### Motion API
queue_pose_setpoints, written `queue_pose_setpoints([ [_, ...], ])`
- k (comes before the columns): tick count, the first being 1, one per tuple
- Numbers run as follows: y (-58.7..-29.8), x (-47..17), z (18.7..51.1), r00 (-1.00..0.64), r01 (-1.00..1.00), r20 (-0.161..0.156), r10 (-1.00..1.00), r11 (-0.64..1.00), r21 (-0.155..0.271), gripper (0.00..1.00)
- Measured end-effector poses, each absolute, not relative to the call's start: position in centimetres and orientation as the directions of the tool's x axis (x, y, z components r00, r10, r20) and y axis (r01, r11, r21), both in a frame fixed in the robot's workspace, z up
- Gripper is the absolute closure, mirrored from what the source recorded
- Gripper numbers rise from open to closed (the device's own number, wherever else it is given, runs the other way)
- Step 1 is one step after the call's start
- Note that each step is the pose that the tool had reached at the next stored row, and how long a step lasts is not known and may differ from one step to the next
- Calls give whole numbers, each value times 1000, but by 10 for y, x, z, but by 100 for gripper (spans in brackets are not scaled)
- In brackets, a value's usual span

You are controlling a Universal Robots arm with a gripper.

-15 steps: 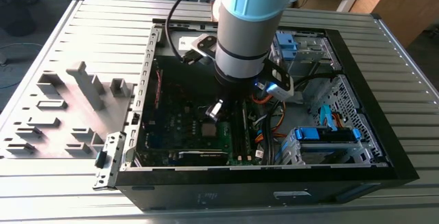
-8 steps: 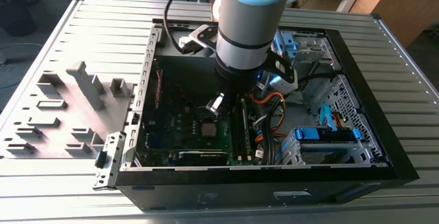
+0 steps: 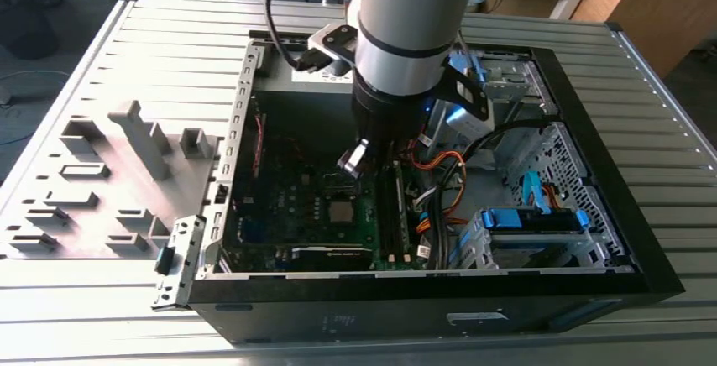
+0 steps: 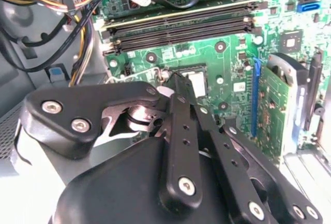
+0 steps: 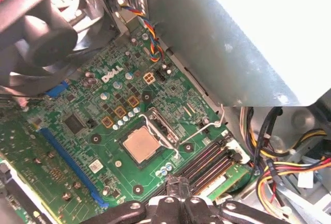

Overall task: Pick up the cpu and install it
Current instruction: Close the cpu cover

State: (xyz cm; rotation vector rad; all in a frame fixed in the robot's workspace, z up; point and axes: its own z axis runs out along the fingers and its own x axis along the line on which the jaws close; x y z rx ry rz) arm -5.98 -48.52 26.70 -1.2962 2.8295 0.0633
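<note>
Looks nearly done: see cpu (image 3: 336, 209) seated flat in the socket (image 5: 163, 129), pale top up, with lever (image 5: 204, 127) apparently swung free, so latching judged not yet done. Just to the exterior view's right and above, see gripper (image 3: 356, 161) hovering, pincer drawn together on nothing.

arm (image 3: 409, 30) over open PC case (image 3: 392, 311) | gripper (image 3: 356, 163) low, above mobo (image 3: 291, 190) | cpu (image 3: 336, 211) flat on mobo, near gripper, not touching
</note>
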Motion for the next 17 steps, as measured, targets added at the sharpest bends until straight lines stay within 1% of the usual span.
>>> queue_pose_setpoints([
  [17, -471, -60, 261, -650, -760, -43, -759, 650, 25, 89],
])
